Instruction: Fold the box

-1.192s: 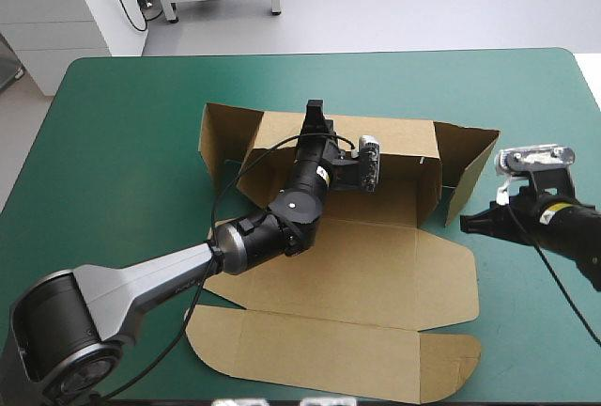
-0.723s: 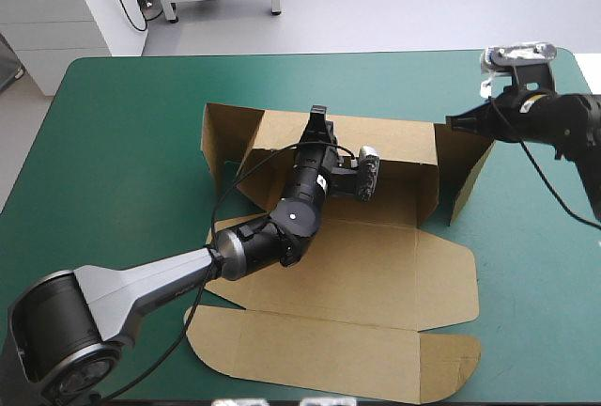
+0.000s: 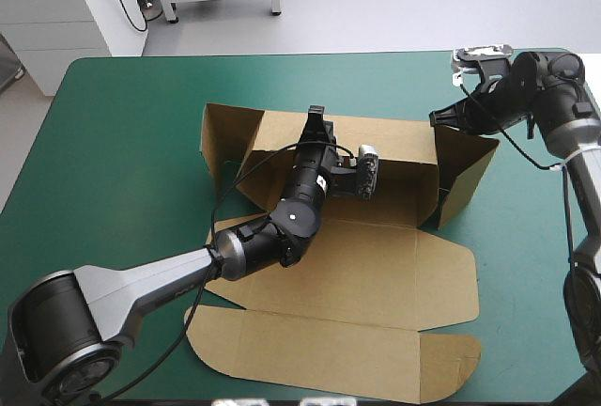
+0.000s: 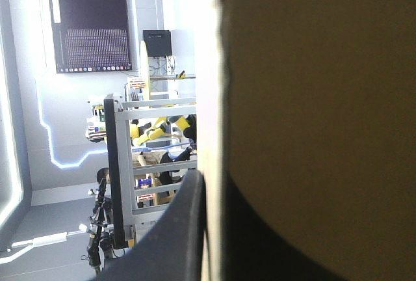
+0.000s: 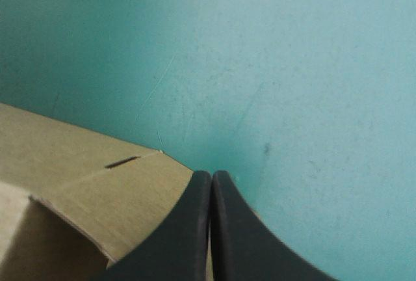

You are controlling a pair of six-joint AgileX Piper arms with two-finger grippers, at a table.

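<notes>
The brown box [image 3: 376, 265] lies open on the teal-green cover [image 3: 122, 143], its back wall and both side flaps raised and its lid flat toward the front edge. My left gripper [image 3: 315, 117] is shut on the top edge of the back wall. In the left wrist view the board [image 4: 312, 99] stands edge-on between the black fingers of the left gripper [image 4: 211, 180]. My right gripper [image 3: 438, 118] is shut and sits at the far top corner of the right side flap. In the right wrist view the right gripper [image 5: 211, 175] points over the board's edge [image 5: 78, 183] and the cover [image 5: 292, 66].
The lid's front flap [image 3: 329, 359] reaches close to the table's front edge. Bare cover lies to the left of the box and along the far edge [image 3: 282, 72]. The right arm stretches in over the table's far right corner [image 3: 563, 105].
The right gripper has swung from beside the box's right flap toward the far edge, then left onto that flap's far top corner. The left gripper has kept its hold on the back wall.
</notes>
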